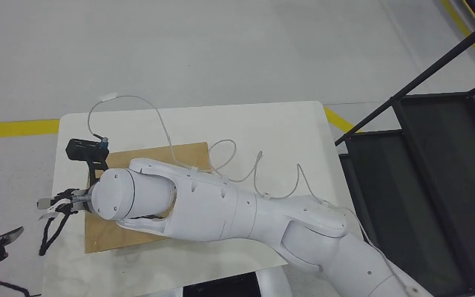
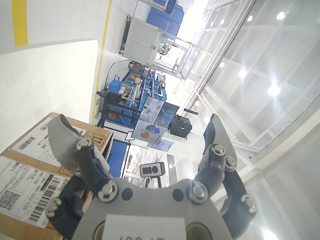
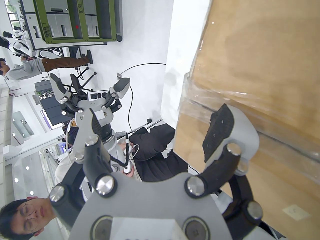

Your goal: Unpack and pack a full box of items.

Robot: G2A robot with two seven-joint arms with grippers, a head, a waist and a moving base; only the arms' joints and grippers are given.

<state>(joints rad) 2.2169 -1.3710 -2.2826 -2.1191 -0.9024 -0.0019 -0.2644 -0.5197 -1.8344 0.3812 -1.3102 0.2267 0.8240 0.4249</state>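
A brown cardboard box [image 1: 189,152], sealed with clear tape, lies flat near the left edge of the white table [image 1: 260,126]. The right gripper [image 3: 157,116] is spread wide just beside its taped side, holding nothing. The left gripper [image 2: 136,121] is equally wide beside its labelled face.

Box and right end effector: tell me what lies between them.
Nothing: the stretch is bare. In the right wrist view the open right end effector has one pad at the taped edge of the box.

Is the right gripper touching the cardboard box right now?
Cannot tell. In the right wrist view one finger of the open right gripper overlaps the cardboard box, with neither gap nor contact plainly shown.
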